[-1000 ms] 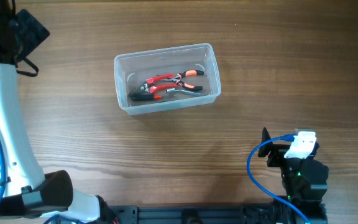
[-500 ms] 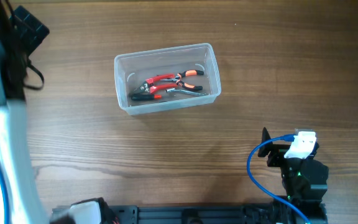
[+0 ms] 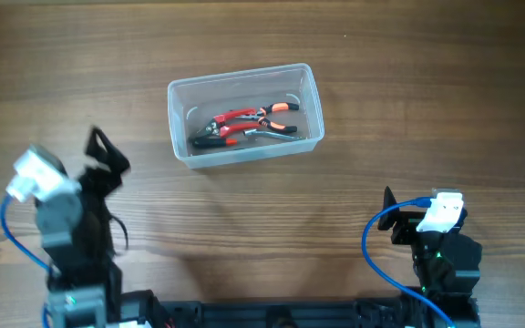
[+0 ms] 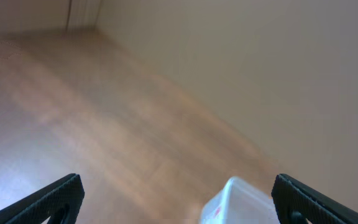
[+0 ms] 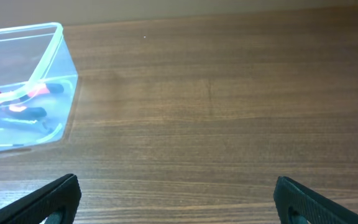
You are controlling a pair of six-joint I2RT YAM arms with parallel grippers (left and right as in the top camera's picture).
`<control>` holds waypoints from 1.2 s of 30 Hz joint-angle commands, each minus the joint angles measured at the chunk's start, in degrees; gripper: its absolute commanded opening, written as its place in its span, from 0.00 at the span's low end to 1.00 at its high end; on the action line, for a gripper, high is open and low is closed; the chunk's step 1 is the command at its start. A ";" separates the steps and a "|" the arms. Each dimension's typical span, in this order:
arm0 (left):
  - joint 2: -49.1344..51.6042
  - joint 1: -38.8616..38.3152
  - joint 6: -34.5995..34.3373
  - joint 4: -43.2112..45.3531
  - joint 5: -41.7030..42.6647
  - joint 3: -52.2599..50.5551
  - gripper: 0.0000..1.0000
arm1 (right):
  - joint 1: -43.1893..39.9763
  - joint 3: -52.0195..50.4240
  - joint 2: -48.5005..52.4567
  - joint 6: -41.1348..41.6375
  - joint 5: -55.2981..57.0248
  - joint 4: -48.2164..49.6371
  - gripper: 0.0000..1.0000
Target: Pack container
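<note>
Several red-handled pliers [image 3: 244,126] lie inside container [image 3: 241,73], toward 12 o'clock on table [image 3: 408,100]. Left gripper [image 3: 108,155], 8 o'clock, and right gripper [image 3: 393,217], 5 o'clock: both spread wide, empty. Step: packing apparently complete. Next move: none evident; no loose tools visible.

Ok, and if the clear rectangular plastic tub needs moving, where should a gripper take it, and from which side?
Probably the thick rim of the clear rectangular plastic tub at its short wall on the right arm's side, coming straight down, one finger inside, one outside. The walls stand upright and thin, and the red-handled pliers lie mid-floor, leaving room inside that wall.
</note>
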 commanded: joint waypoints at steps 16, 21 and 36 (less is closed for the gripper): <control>-29.51 -3.26 5.22 -6.25 1.88 -16.02 1.00 | 0.28 -0.04 -0.63 -0.59 -0.48 0.28 1.00; -30.34 -3.72 5.03 -5.73 1.88 -19.15 1.00 | 0.28 -0.04 -0.63 -0.57 -0.48 0.28 1.00; -30.29 -4.00 5.27 -1.99 1.46 -25.09 1.00 | 0.28 -0.04 -0.63 -0.59 -0.48 0.28 0.99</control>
